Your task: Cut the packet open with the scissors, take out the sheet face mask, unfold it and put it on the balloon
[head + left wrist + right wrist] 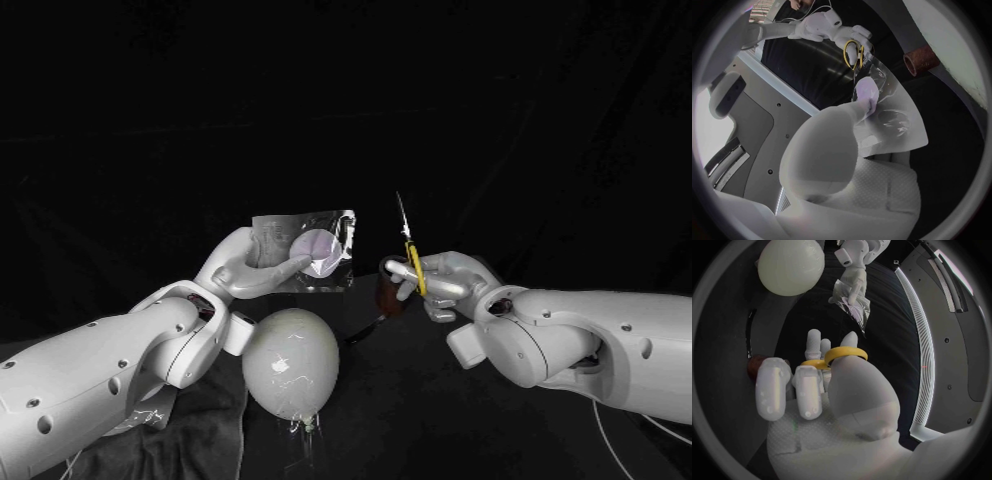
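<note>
The left hand (pixel 254 266) pinches the crinkled silver foil packet (pixel 309 234) upright, just beside the near-vertical, seemingly closed yellow-handled scissors (pixel 410 245) clasped in the right hand (pixel 453 280).

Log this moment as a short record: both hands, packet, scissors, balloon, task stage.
left hand: holds the packet upright in the air
right hand: grips the scissors by their yellow handles, blades pointing up
packet to scissors: side by side, apart
balloon: pale, lying on the black table, no mask on it
stage: cutting not yet begun, judging by the gap
</note>
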